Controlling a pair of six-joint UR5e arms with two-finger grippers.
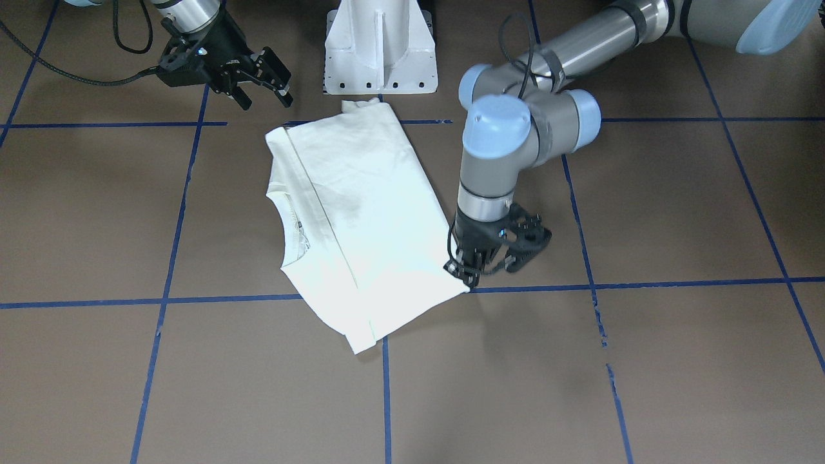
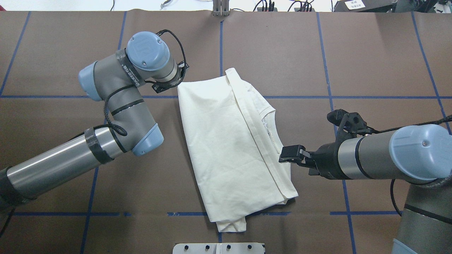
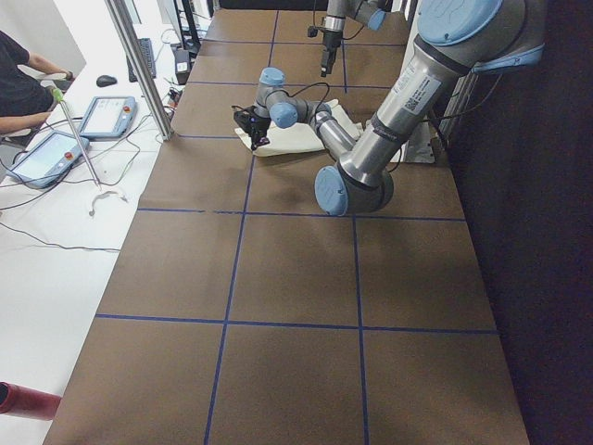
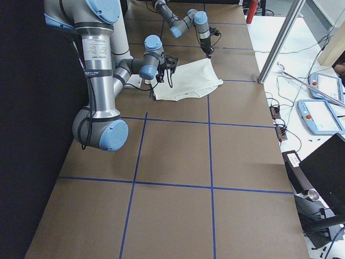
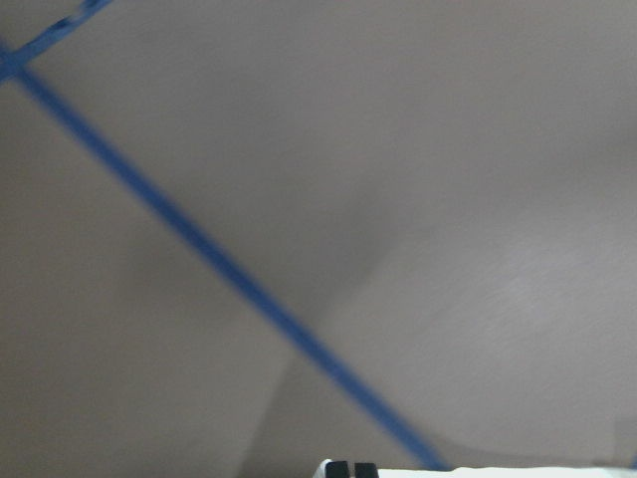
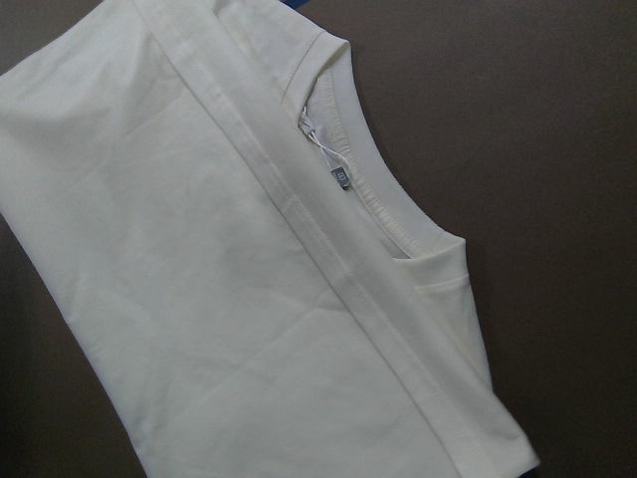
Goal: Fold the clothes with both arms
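The cream-white T-shirt (image 1: 361, 212) lies folded lengthwise on the brown table, plain side up, with its collar (image 6: 348, 189) and label showing along one edge. My left gripper (image 1: 465, 274) is a little above the table on the shirt's corner farthest from the base. Its fingers stand together, shut on the cloth edge (image 5: 518, 472). In the overhead view that wrist covers the same corner of the shirt (image 2: 226, 141). My right gripper (image 1: 264, 96) hangs open above the table near the base. From overhead, the right gripper (image 2: 289, 154) sits over the shirt's collar-side edge and holds nothing.
The white pedestal base (image 1: 380, 58) stands just behind the shirt. Blue tape lines (image 1: 167, 299) divide the brown table into squares. Beyond the table's far edge are a metal pole (image 3: 139, 65), tablets (image 3: 102, 116) and a seated person's arm (image 3: 42, 65).
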